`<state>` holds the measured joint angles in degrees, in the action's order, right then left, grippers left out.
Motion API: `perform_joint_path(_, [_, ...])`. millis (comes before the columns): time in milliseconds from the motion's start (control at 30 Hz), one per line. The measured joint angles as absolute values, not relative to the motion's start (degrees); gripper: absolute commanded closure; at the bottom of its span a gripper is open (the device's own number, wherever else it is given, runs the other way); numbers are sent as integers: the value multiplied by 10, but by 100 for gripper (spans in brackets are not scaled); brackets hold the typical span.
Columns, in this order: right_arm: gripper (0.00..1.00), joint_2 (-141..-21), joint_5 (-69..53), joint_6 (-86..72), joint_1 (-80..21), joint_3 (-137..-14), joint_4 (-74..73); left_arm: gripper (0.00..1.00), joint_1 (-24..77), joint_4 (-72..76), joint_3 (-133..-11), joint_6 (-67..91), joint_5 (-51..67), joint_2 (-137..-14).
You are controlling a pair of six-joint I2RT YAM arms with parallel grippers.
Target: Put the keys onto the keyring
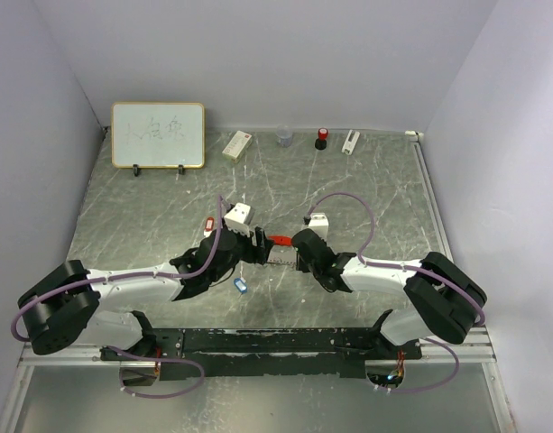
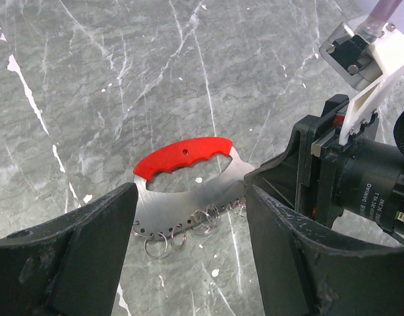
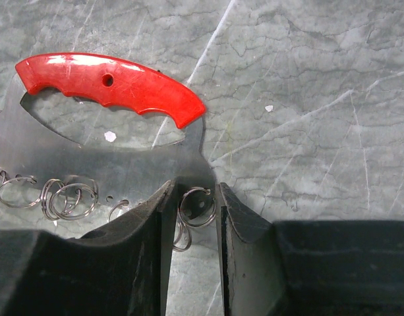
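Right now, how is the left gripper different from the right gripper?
The left gripper is spread wide; the right gripper is nearly closed. The left gripper's gap is empty; just one small ring sits in the right gripper's gap. I can't tell whether the right gripper is pinching it. Both are black and sit over the same keyring.
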<state>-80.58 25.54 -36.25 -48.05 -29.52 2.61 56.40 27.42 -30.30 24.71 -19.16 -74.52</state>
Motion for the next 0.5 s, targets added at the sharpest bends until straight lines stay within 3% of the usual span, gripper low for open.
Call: perform_joint_path(500, [72,-804,264,-362,-481,-300,9,23,568,277,-306,247,-194,-743])
